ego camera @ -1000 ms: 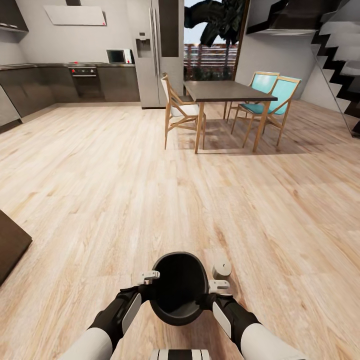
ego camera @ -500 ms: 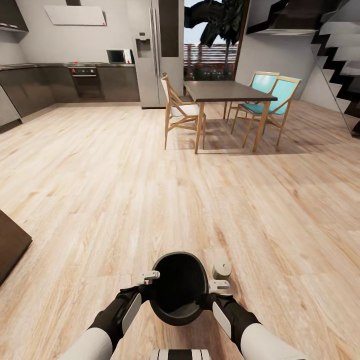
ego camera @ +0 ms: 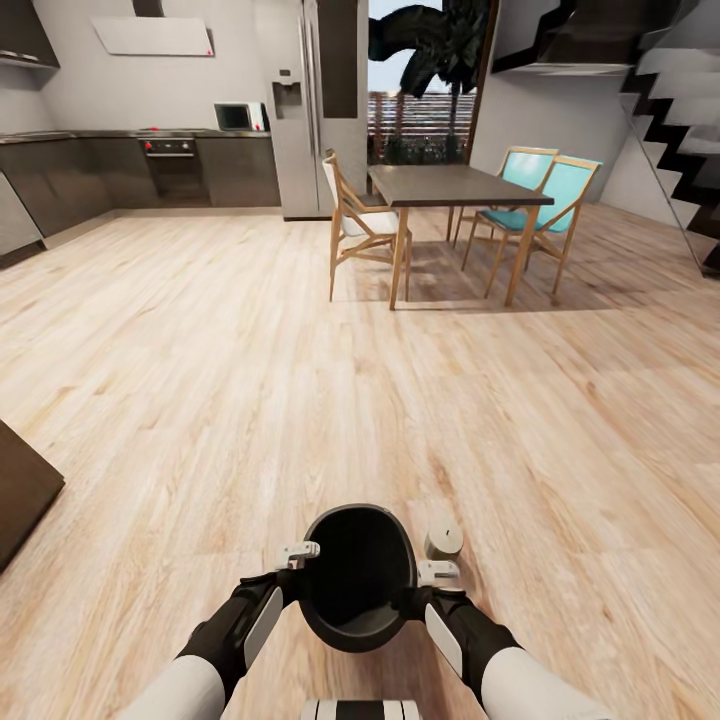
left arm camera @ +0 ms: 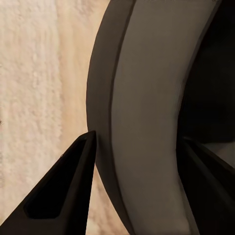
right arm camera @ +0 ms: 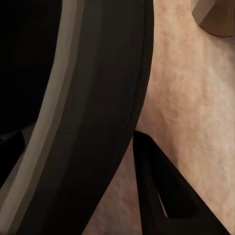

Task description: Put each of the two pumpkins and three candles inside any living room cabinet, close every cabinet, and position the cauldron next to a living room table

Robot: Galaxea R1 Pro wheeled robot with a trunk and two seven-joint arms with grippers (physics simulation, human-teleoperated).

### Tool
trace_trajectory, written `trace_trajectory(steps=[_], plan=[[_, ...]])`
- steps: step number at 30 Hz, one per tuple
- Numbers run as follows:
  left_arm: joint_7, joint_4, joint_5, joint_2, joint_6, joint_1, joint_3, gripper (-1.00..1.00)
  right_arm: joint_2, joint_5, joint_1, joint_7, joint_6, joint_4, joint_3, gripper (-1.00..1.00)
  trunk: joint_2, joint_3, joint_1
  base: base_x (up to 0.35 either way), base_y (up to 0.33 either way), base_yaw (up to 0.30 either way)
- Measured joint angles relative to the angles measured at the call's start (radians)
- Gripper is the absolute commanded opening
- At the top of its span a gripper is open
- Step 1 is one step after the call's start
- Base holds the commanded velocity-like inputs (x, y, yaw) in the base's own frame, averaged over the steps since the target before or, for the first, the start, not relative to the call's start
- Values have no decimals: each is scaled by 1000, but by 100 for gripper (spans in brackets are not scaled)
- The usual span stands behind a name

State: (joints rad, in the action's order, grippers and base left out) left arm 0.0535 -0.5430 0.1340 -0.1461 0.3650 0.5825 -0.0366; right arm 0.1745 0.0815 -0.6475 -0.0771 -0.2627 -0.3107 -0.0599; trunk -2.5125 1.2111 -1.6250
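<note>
I have my left gripper (ego camera: 298, 551) clamped on the cauldron (ego camera: 358, 575) rim's left side, my right gripper (ego camera: 437, 573) on the right, low over the floor (ego camera: 300, 380). It looks rigid, probably heavy; opposite rim grips suit it.

The cauldron (ego camera: 358, 578) looks like matt dark metal, smooth inside and out, with a paler grey rim. The floor (ego camera: 250, 380) is pale wood planking with visible grain and a soft sheen. The table (ego camera: 455, 183) has a dark matt top on light wooden legs. The fridge (ego camera: 320, 100) looks like brushed grey metal.
</note>
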Motion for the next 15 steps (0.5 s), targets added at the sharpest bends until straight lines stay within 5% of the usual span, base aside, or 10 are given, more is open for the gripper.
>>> trace_trajectory(steps=[15], plan=[[-1,-1,-2,0,0,0,1,-100,0,1,-1,0,1,0,-1,-100,1,-19,2,0,0,0]])
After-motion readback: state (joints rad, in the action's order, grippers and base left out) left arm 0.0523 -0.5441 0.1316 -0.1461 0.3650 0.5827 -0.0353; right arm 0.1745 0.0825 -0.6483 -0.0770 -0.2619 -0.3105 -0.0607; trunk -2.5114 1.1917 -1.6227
